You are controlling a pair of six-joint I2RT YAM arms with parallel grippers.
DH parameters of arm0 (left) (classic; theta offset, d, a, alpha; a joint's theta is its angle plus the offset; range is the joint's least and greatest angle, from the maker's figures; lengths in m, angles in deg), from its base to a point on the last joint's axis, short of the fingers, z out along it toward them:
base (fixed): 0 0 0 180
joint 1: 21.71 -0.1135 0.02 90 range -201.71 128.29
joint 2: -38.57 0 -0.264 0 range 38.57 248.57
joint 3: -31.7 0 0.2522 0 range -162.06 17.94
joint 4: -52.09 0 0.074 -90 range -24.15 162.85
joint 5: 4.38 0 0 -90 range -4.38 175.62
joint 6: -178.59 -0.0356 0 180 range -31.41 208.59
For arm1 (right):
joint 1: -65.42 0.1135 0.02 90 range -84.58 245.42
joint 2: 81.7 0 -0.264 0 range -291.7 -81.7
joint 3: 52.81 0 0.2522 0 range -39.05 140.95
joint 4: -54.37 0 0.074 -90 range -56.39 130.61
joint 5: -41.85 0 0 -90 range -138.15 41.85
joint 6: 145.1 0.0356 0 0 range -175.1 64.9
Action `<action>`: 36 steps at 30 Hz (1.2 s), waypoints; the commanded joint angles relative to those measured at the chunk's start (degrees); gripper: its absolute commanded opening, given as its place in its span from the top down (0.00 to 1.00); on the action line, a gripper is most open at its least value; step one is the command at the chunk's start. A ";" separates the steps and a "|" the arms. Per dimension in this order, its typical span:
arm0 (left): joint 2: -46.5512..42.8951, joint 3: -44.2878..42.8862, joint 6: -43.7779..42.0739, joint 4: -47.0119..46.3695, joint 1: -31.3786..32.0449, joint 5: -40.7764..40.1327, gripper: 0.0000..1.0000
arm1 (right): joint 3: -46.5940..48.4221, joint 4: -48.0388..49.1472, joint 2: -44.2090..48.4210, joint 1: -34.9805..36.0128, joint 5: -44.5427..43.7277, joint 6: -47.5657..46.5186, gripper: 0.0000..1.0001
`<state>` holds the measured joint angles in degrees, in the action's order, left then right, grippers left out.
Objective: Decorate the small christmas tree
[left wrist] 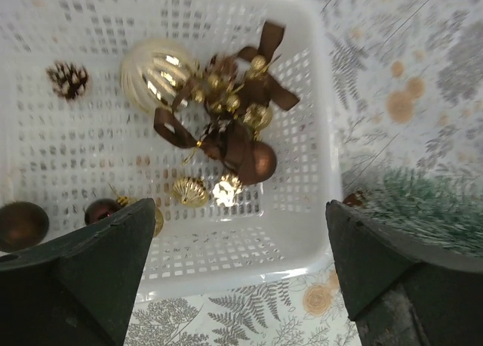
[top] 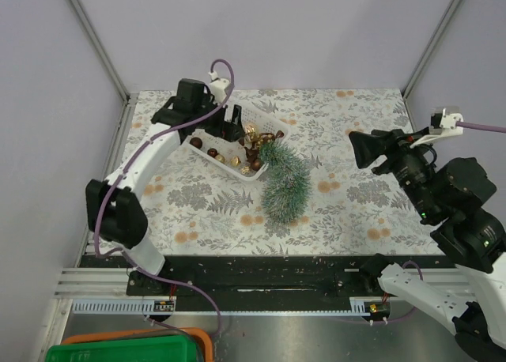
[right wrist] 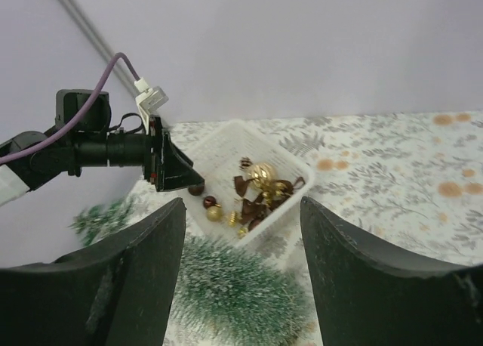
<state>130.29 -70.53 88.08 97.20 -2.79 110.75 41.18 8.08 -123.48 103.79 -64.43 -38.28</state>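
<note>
Right side: nearest the overhead lens we have the right arm, reared high at 4 o'clock of the table, its wrist turned toward 9 o'clock.
Right hand: the right gripper (right wrist: 240,204) has its fingers partly open with nothing between them, and hangs in the air well apart from everything on the cloth.
Tree: the small christmas tree (top: 283,184) lies on its side near mid-table on the leaf-print tablecloth (top: 356,212). Its far end is against the near-right corner of the white basket (top: 278,125).
Long axis: roughly 12 to 6 in the overhead view, bowed a little toward 3. We cannot tell which end carries the base.
Left hand: the left gripper (left wrist: 240,210) is wide open and empty, poised above the basket and looking down into it.
Basket load: a gold bauble (left wrist: 155,74), a brown ribbon (left wrist: 249,97), a pine cone (left wrist: 68,79) and smaller brown and gold balls.
Bearing: from the left gripper the tree lies near, at about 4 o'clock. From the right gripper it lies at about 8 o'clock, well apart.
Next move, as we judge it: the tree wants standing up before any ornament goes on. The left hand is nearer, but the right has the open approach from 3 o'clock, square across the axis.
</note>
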 commanded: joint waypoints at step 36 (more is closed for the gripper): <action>15.34 7.52 1.04 -19.84 7.45 -8.34 0.94 | -10.70 -0.78 -3.66 0.30 -10.53 3.83 0.37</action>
<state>151.67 -63.27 89.78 80.17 4.31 100.67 30.69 4.93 -128.07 103.79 -74.15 -35.60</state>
